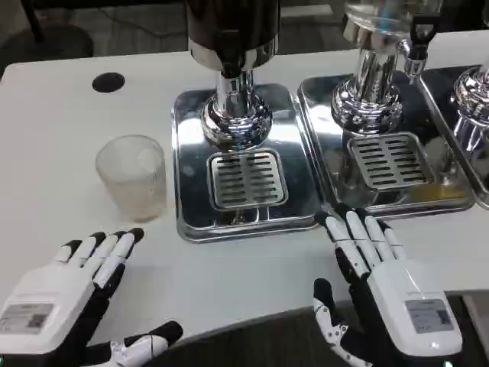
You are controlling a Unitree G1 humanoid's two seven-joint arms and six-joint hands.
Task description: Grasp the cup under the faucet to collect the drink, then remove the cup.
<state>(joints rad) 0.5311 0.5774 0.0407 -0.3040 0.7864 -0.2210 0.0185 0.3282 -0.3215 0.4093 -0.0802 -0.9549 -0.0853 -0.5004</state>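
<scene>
A clear ribbed plastic cup (pixel 132 177) stands upright on the white table, left of the middle dispenser's steel drip tray (pixel 191 153). The dark dispenser (pixel 233 38) rises on a chrome column above the slotted grate (pixel 247 178); its faucet is not clearly seen. My left hand (pixel 65 298) lies open near the front left edge, fingers spread and pointing toward the cup, a short gap below it. My right hand (pixel 386 287) is open at the front right, fingertips reaching the front rim of the second tray (pixel 325 122). Neither hand holds anything.
A second dispenser on a chrome column (pixel 370 84) with a black tap (pixel 419 34) stands at right, and a third chrome base (pixel 472 95) at the far right edge. A round black hole (pixel 108 82) sits in the table at back left.
</scene>
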